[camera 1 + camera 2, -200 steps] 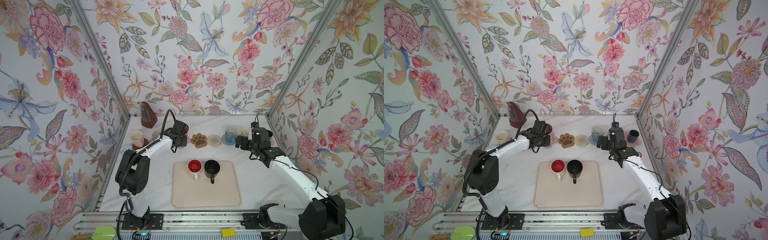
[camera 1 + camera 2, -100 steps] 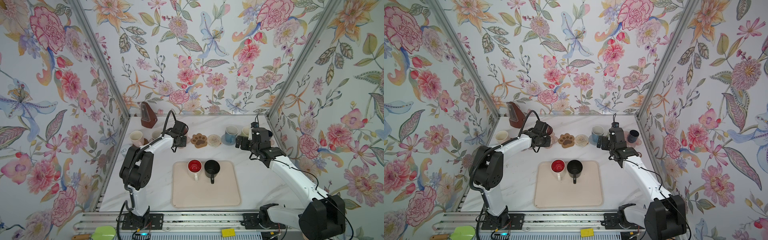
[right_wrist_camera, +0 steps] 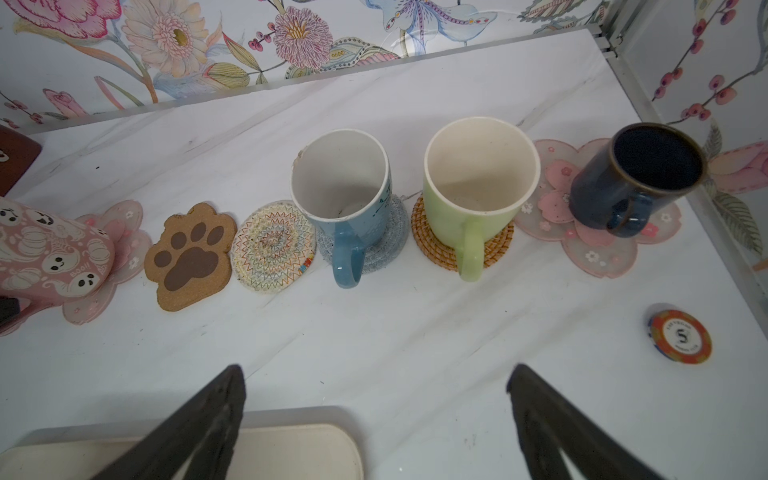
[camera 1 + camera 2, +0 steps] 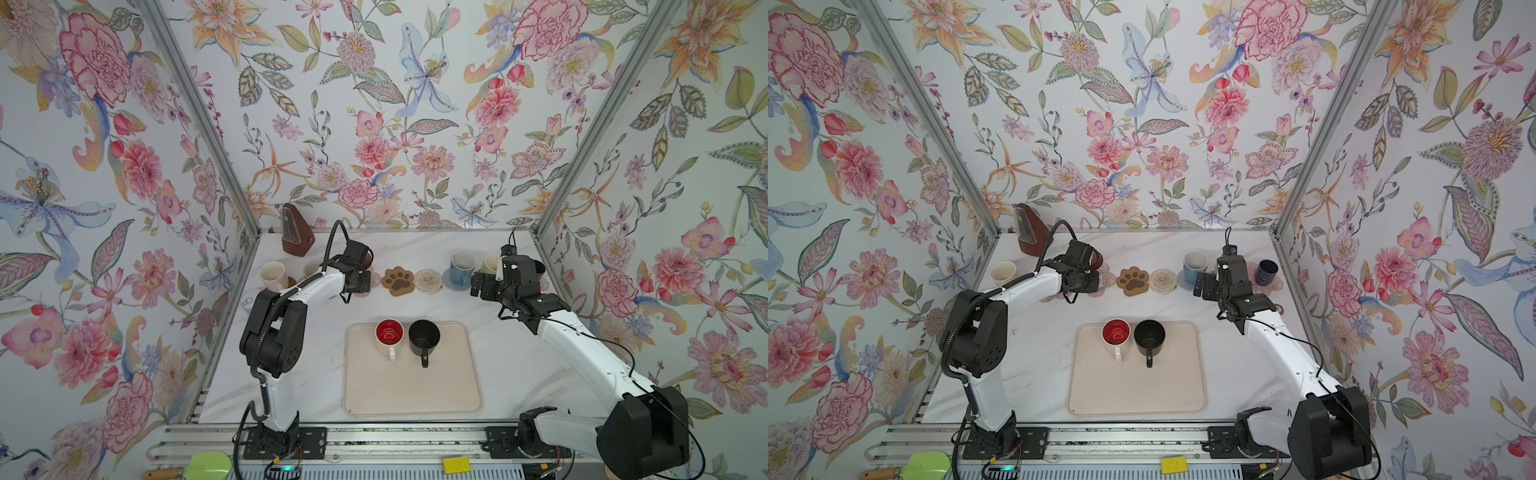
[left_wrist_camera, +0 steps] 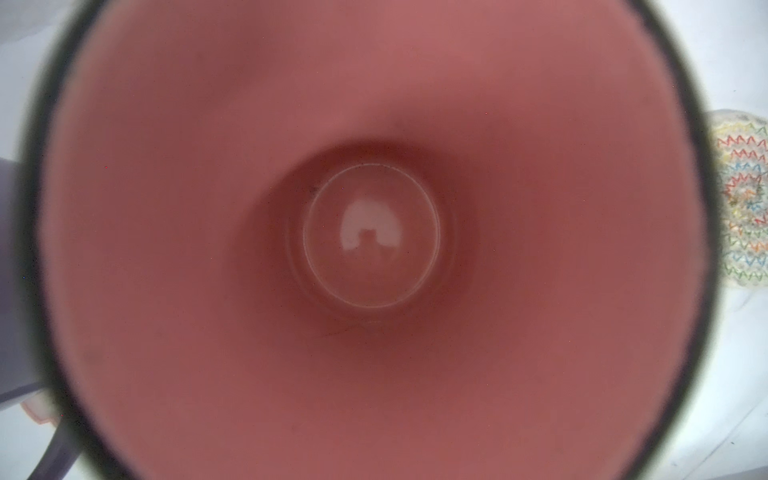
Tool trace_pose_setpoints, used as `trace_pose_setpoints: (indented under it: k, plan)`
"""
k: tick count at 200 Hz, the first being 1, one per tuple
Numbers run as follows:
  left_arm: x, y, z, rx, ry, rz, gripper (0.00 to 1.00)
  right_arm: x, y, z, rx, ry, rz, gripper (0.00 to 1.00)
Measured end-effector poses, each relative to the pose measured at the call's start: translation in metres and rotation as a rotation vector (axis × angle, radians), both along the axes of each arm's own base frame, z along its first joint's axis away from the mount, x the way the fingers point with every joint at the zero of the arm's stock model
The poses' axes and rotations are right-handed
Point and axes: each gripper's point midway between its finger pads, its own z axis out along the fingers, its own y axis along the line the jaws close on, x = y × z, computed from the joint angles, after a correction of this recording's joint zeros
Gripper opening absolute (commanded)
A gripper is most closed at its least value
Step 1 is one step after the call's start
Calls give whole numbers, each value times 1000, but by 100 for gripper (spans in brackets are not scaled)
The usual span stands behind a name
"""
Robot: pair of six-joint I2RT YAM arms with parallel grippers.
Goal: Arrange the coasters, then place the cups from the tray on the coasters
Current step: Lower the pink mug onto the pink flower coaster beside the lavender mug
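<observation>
Pink cup point(image 3: 50, 253) printed with little ghosts and pumpkins, in the left half of a back row of coasters. It is over a translucent pink flower coaster point(image 3: 129, 245) and appears to lean a little; whether its base is fully down cannot be seen. The left gripper point(image 4: 360, 286) is at the cup's mouth with its jaws drawn almost together, apparently pinching the wall or handle, though its fingers are hidden. Its wrist camera looks straight down into the rosy interior. The right gripper point(image 3: 374, 419) hangs empty with jaws wide apart, between the row and the tray point(image 4: 411, 390), where a red-inside cup point(image 4: 389, 333) and a black cup point(image 4: 424, 336) stand. To finish this placement well, the left arm should probably level the cup and settle its base flat in the flower's centre, clear of the paw print coaster point(image 3: 189, 257) just beside. It should let go only once the cup rests, then rise straight up so nothing drags the light coaster.
</observation>
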Motion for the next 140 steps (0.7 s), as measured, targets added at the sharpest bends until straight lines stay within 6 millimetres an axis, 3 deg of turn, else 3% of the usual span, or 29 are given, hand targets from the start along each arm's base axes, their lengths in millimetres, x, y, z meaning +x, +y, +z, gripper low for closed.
trace_pose_setpoints:
  k: [140]
  plan:
    - [13, -2, -7, 0, -7, 6, 0, 3, 1, 2, 0, -1, 0, 99]
